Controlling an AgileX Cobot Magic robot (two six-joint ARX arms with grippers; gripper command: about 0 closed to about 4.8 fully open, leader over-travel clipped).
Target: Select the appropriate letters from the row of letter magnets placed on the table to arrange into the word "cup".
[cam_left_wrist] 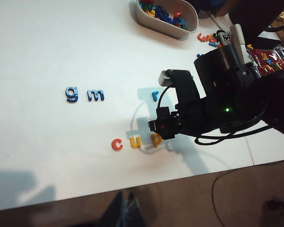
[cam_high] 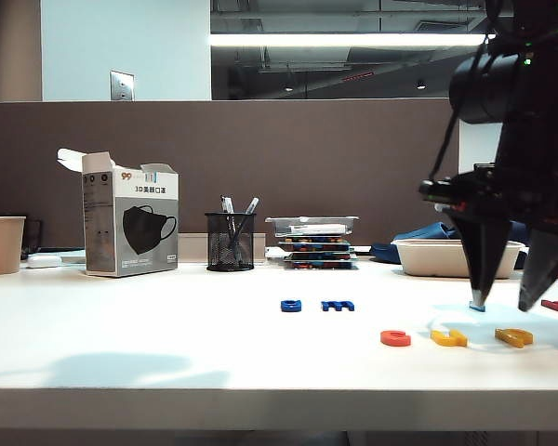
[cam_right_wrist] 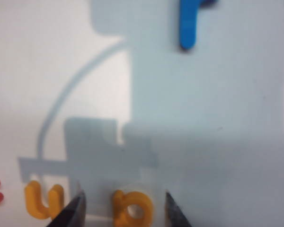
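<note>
1. My right hand (cam_high: 504, 307) hangs just above the white surface (cam_high: 167, 344) at the right of the exterior view, its two dark fingers spread apart and holding nothing.
2. In my right wrist view the yellow "p" (cam_right_wrist: 131, 209) lies flat on the surface between the spread fingertips (cam_right_wrist: 68, 213), with a gap on each side.
3. The red "c" (cam_left_wrist: 117, 144), the yellow "u" (cam_left_wrist: 136, 142) and the "p" lie side by side near the front edge, reading "cup".
4. Farther back lie two dark blue letters, a "g" (cam_left_wrist: 72, 94) and an "m" (cam_left_wrist: 95, 96), and a small light-blue "r" (cam_left_wrist: 155, 95) well apart from them.
5. A shallow pale tub (cam_left_wrist: 166, 26) at the back right holds a heap of mixed coloured letters; more loose letters (cam_left_wrist: 208, 38) lie just beside it.
6. A black mesh cup (cam_high: 230, 242) holds several pens upright.
7. An opened face-mask box (cam_high: 130, 223) stands at the left, and a tan paper cup (cam_high: 2, 244) near it; I cannot tell what is inside either.
8. My left hand shows only its fingertips, at the bottom of the left wrist view.
</note>
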